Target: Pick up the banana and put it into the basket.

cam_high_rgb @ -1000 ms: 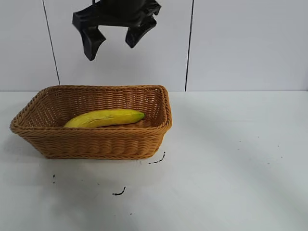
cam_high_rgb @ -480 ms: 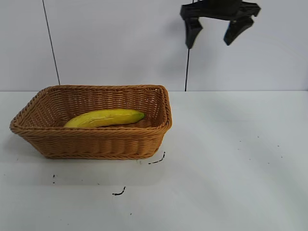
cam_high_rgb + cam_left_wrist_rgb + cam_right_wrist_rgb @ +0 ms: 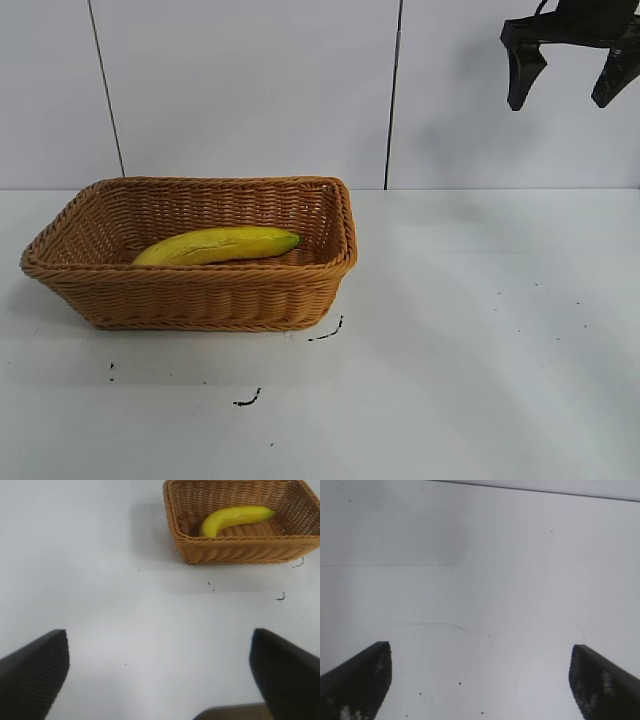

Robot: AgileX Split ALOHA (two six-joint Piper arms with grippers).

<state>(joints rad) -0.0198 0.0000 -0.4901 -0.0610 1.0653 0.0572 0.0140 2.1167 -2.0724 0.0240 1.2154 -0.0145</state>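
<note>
— So where does the long, gently curved yellow banana (image 3: 218,245) with the greenish tip lie from the working claw?

— Down and well off to the side. The right gripper (image 3: 568,72) hangs high at the exterior view's upper right, in front of the pale panelled wall (image 3: 250,90), its two black fingers spread wide with nothing between them. The banana is already inside the rectangular tan woven wicker basket (image 3: 200,300) at the left of the table, resting on the basket's floor.

— Which way does its long axis run?

— Roughly along the basket's length, across the exterior view, greenish end toward the basket's right-hand wall, the other end sunk behind the front rim.

— And the other arm?

— The left gripper (image 3: 159,680) shows only in its own wrist view, fingers wide apart and empty over bare table, with the basket and banana farther off. I would judge it parked. Neither claw is near the fruit; I cannot say for certain which is nearer.

— Then what does the next move turn on?

— By my reading, nothing to do with a grasp. With the banana in the basket and both claws empty, the task looks done, and the right arm has only free air around it.

— The surface?

— A plain white tabletop (image 3: 480,350), flat, with a few small dark specks and squiggles in front of the basket. The right wrist view shows only that bare white top beneath its open fingers.
</note>
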